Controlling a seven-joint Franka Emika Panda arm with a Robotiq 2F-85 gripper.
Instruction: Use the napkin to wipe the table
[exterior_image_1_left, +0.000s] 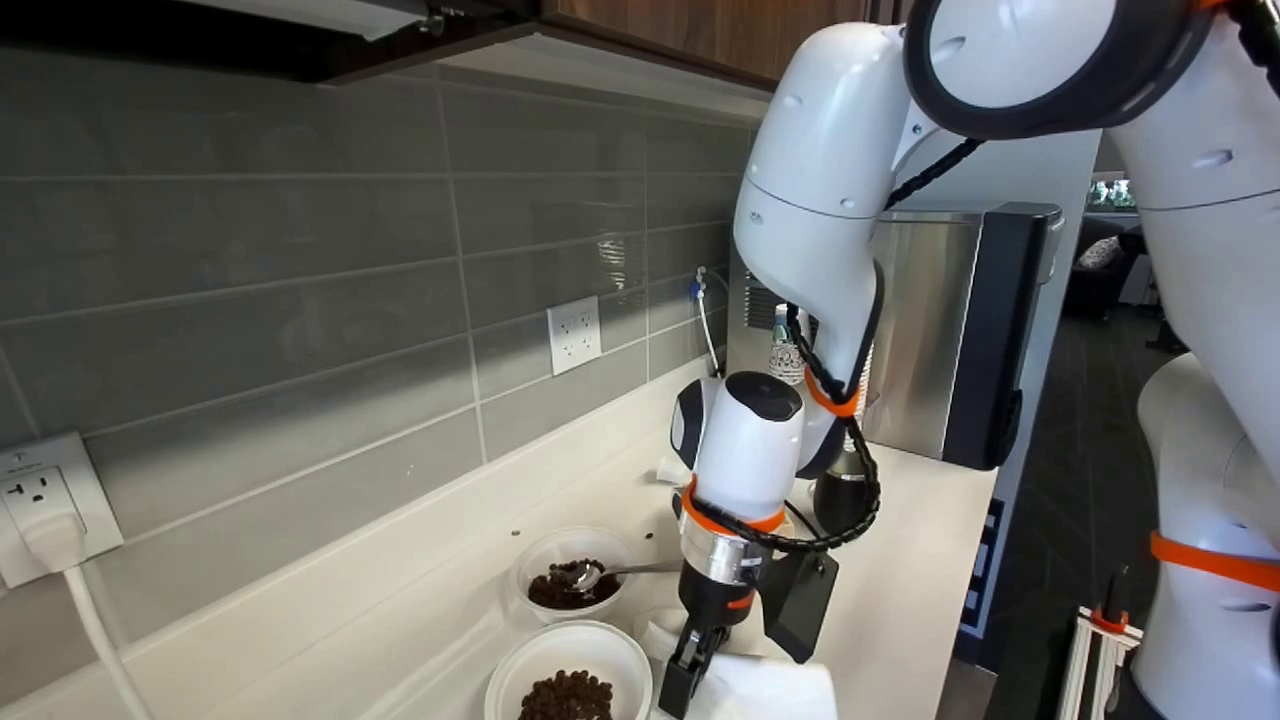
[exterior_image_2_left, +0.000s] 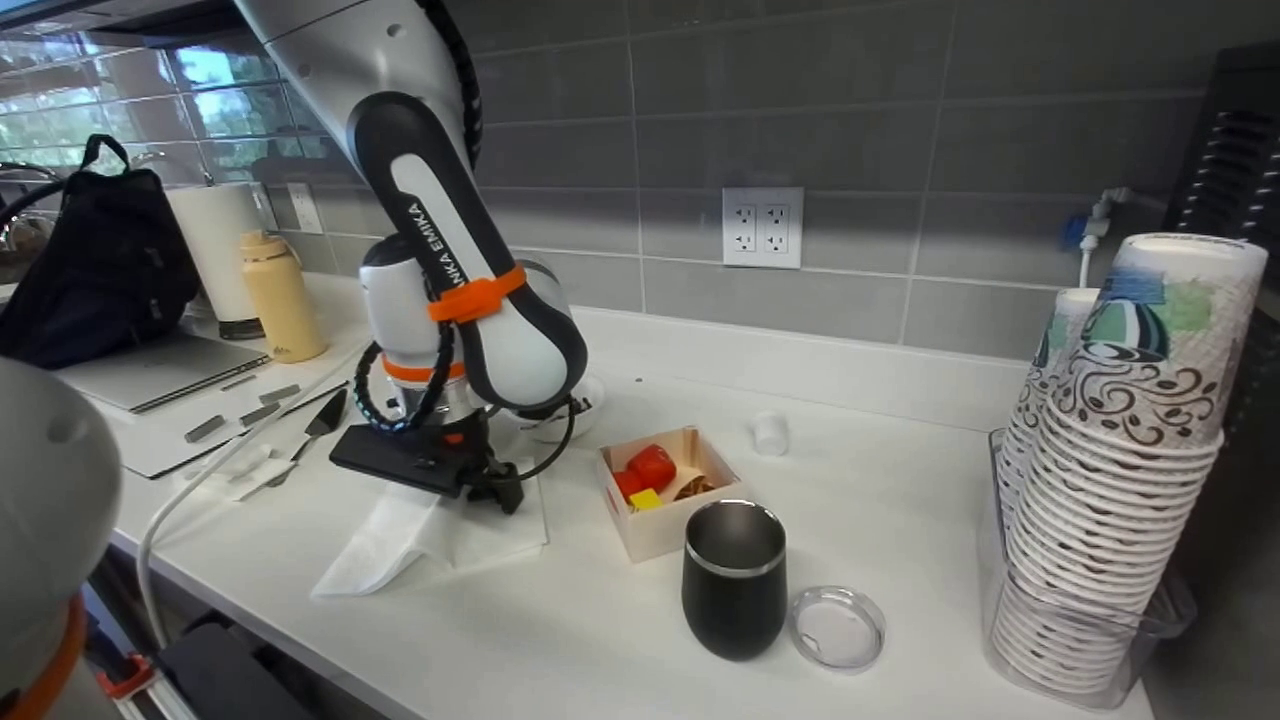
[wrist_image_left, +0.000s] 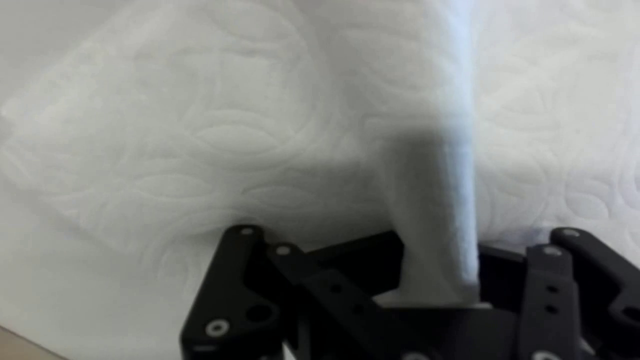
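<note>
The napkin is a white embossed sheet. It lies partly folded on the off-white table (exterior_image_2_left: 560, 640), below my gripper, in an exterior view (exterior_image_2_left: 385, 550). In an exterior view it shows at the bottom edge (exterior_image_1_left: 775, 690). It fills most of the wrist view (wrist_image_left: 235, 140). My gripper (wrist_image_left: 440, 270) points down at the table, and an upright fold of the napkin stands between its two fingers, touching both. The gripper also shows in both exterior views (exterior_image_1_left: 682, 685) (exterior_image_2_left: 500, 490), low over the napkin. The fingertips' lower ends are hidden by the napkin.
Two white bowls (exterior_image_1_left: 497, 690) (exterior_image_1_left: 575, 540) with dark pellets stand beside the gripper, one holding a spoon. A wooden box (exterior_image_2_left: 645, 535), black tumbler (exterior_image_2_left: 735, 600), clear lid (exterior_image_2_left: 838, 628) and stacked cups (exterior_image_2_left: 1100, 530) stand on the table. A white cable (exterior_image_2_left: 150, 550) crosses the front edge.
</note>
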